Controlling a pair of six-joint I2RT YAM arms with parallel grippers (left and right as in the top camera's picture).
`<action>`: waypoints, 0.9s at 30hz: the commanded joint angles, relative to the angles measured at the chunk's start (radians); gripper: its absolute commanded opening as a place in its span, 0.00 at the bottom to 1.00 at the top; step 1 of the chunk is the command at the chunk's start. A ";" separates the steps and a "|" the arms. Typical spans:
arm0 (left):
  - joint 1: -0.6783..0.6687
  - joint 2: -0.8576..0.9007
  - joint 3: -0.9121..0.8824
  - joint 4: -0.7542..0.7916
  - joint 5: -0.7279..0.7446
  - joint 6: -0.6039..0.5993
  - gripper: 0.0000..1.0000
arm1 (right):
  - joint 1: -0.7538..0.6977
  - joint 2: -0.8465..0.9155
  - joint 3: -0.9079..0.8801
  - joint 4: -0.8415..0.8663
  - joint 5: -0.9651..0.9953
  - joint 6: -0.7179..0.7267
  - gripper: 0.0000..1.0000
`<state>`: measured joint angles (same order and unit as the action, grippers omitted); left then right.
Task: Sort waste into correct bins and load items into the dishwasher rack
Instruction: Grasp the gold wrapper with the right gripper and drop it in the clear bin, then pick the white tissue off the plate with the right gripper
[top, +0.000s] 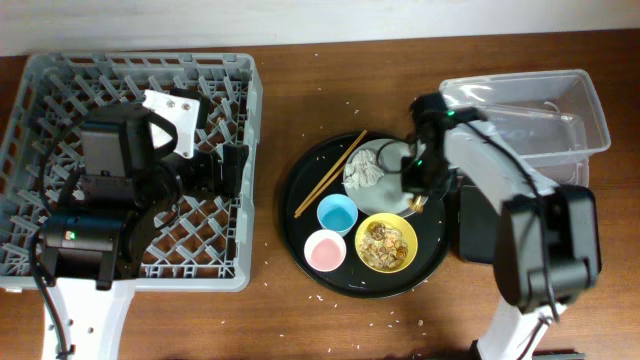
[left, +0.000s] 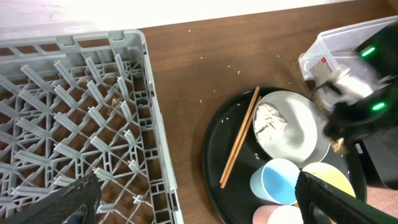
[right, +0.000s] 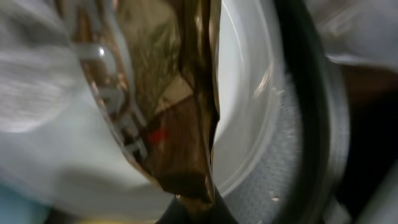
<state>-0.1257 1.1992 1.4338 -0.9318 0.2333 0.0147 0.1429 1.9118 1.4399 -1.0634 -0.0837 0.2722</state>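
The right gripper (top: 414, 190) is closed on the shiny gold-brown wrapper (right: 180, 124), which hangs pinched between its fingers just over the right rim of the pale plate (top: 390, 197). The wrist view is blurred, but the wrapper fills the middle of it, with the plate's white rim right behind.

The plate sits in the far half of the large round black tray (top: 298, 215) at the middle of the desk, and a crumpled silvery-white scrap (top: 365, 170) lies on it. The wooden chopsticks (top: 330, 175) lean across the tray's left side, beside the plate. Nearer the front edge stand the blue cup (top: 337, 213), the pink cup (top: 325, 250) and the yellow bowl (top: 408, 250), which holds tan-brown food bits (top: 383, 240).

Just right of the round tray, under the right arm, lies the shallow black rectangular tray (top: 475, 232). The clear tub (top: 592, 110) stands in the far right corner.

The left gripper (left: 198, 190) has its fingers spread wide with nothing between them, above the right wall of the grey rack (top: 30, 90), which takes up the left end of the desk.
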 joint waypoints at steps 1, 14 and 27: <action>0.004 0.000 0.019 0.002 0.014 -0.003 0.99 | -0.066 -0.187 0.113 -0.029 -0.061 0.002 0.04; 0.004 0.000 0.019 0.002 0.014 -0.002 0.99 | -0.346 -0.148 0.156 0.217 -0.277 0.055 0.59; 0.004 0.000 0.019 0.002 0.014 -0.003 0.99 | 0.247 -0.044 -0.036 0.285 0.164 0.245 0.85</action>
<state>-0.1257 1.2007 1.4349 -0.9314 0.2363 0.0147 0.3916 1.8130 1.4284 -0.8459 -0.0559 0.4557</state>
